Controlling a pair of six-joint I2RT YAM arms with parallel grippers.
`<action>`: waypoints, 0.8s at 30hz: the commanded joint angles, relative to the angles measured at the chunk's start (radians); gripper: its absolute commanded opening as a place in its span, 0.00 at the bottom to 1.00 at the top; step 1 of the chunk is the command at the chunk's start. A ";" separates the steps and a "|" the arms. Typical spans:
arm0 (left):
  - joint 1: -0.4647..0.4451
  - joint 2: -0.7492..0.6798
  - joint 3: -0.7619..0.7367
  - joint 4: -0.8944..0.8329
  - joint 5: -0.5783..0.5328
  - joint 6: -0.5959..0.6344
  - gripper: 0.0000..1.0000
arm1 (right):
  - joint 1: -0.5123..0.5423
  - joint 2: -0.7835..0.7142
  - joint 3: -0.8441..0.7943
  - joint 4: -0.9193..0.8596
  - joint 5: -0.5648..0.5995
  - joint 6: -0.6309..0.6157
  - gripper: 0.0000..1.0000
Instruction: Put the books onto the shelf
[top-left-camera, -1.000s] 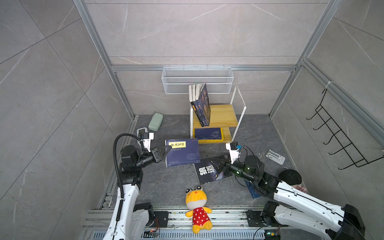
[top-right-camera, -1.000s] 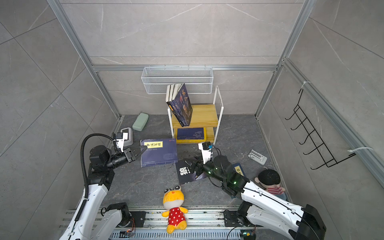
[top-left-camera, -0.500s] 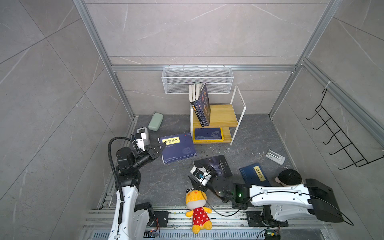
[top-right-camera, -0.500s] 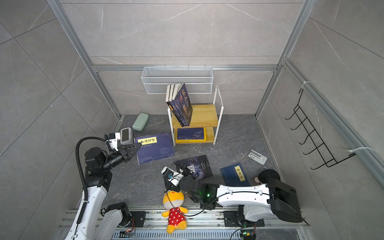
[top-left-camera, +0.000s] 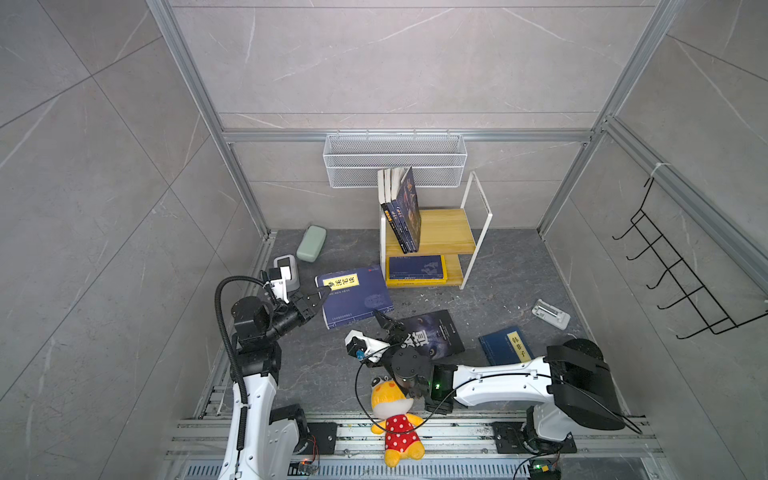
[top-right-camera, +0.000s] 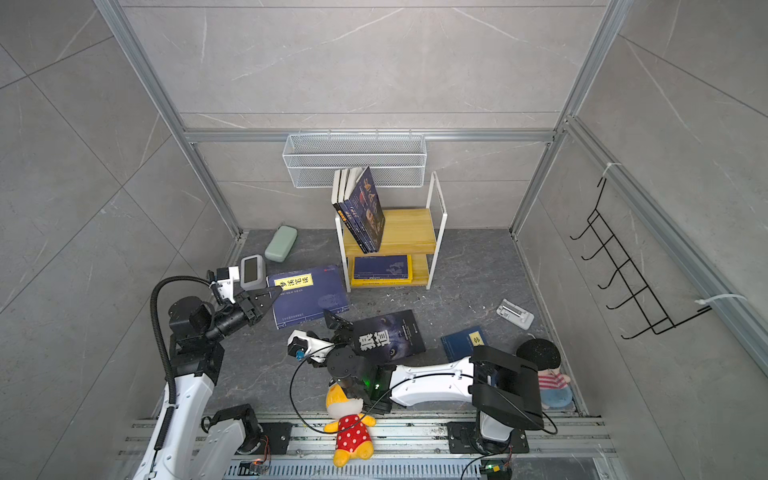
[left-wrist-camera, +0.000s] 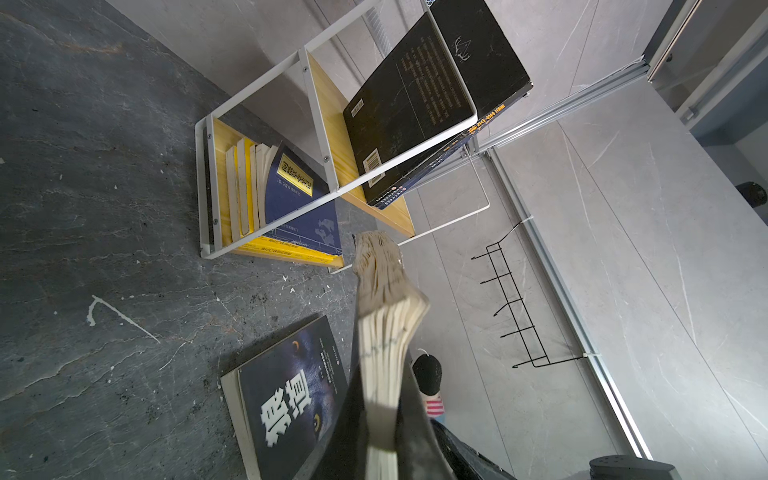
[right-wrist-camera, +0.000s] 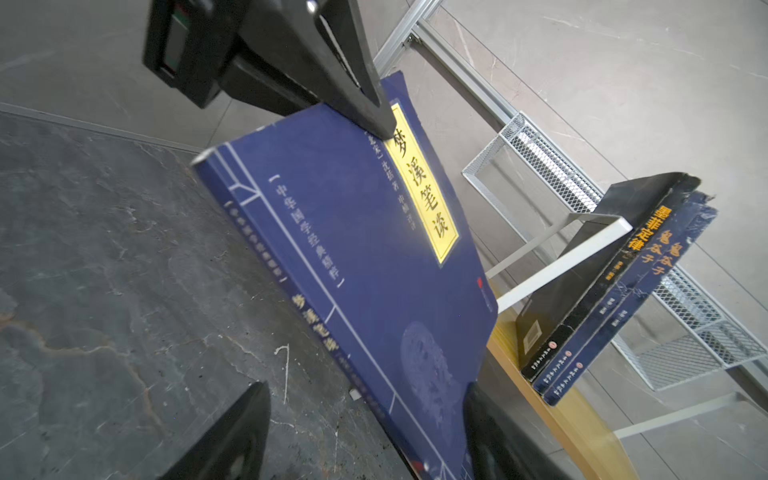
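Nearest me a plush toy (top-left-camera: 395, 415) lies by the rail, partly under my right arm. Just past it my right pincer (top-left-camera: 390, 325) stands wide open and holds nothing, at the left edge of the wolf book (top-left-camera: 436, 338), which lies flat on the floor. A small blue book (top-left-camera: 505, 345) lies flat to the right of that. On the left, my left pincer (top-left-camera: 326, 293) is clamped tight on the far left corner of the big blue book (top-left-camera: 357, 299), by its yellow title label. That book is tilted, raised at the gripped corner, and sits just left of the shelf (top-left-camera: 446, 230). The shelf's lower board carries a flat stack (top-left-camera: 415, 268), a blue book on top of yellow ones. Its upper board has a few standing books (top-left-camera: 405, 216) leaning at the left end, the rest of the board bare wood. Farthest off, a wire basket (top-left-camera: 395, 166) hangs on the far wall behind the shelf.
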 joint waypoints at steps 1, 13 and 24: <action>-0.002 -0.015 0.002 0.068 0.002 -0.016 0.00 | -0.031 0.053 0.035 0.126 0.043 -0.082 0.73; -0.015 -0.013 -0.007 0.061 0.012 -0.011 0.00 | -0.083 0.198 0.114 0.266 0.022 -0.235 0.51; -0.017 -0.035 -0.053 0.113 0.031 0.031 0.41 | -0.095 0.214 0.063 0.412 0.057 -0.368 0.00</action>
